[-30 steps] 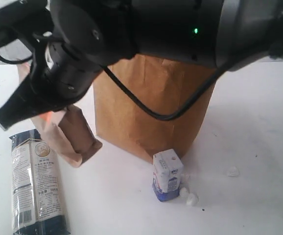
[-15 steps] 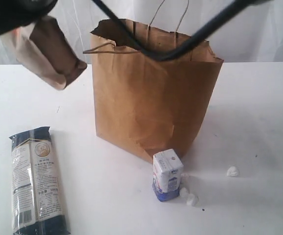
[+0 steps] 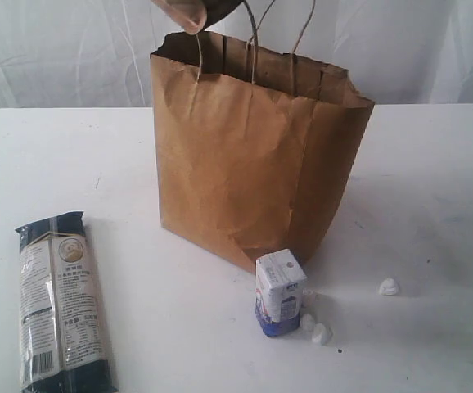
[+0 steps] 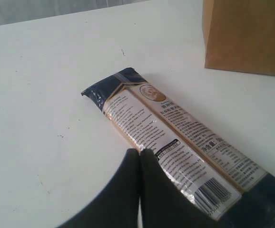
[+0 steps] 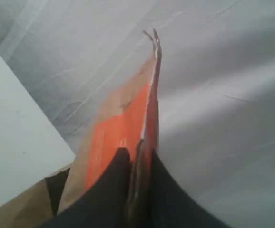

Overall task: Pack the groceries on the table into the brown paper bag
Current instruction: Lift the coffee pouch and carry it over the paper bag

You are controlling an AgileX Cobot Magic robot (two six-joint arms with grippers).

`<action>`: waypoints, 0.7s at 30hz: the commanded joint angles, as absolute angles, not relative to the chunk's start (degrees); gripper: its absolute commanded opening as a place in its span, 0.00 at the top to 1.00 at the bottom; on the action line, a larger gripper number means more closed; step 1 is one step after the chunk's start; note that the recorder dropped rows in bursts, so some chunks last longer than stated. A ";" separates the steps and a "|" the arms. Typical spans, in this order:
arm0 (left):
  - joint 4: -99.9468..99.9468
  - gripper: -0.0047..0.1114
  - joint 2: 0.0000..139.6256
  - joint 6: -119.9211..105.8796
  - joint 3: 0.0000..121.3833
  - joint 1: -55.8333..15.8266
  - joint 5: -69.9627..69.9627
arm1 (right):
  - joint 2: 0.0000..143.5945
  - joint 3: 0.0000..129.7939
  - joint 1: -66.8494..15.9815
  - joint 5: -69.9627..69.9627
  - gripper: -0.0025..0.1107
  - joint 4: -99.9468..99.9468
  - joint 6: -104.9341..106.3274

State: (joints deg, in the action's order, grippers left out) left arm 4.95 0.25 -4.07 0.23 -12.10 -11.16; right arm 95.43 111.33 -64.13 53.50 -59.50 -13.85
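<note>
The right jaws pinch the brown-orange pouch (image 5: 121,123) above the brown paper bag (image 3: 245,164); the left jaws, closed empty, hang over the dark-blue noodle packet (image 4: 175,137).

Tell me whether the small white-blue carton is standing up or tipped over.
Upright. The carton stands on its base on the table, folded top uppermost, close by the brown paper bag.

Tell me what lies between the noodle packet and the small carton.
Nothing: in the exterior view the table between the noodle packet and the small carton is bare white surface; the brown paper bag stands behind that stretch.
</note>
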 commanded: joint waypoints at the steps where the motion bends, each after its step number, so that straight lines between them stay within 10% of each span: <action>1: 5.41 0.96 0.00 -4.07 0.00 -12.02 -11.15 | 93.74 112.51 -63.89 49.92 0.98 -65.35 -17.42; 21: 5.41 0.96 0.00 -4.07 0.00 -12.02 -11.15 | 93.95 112.53 -60.72 54.00 0.98 -62.66 -16.64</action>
State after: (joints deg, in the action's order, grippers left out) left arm 4.95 0.25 -4.07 0.23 -12.10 -11.16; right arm 94.30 112.02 -63.25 48.98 -59.92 -17.23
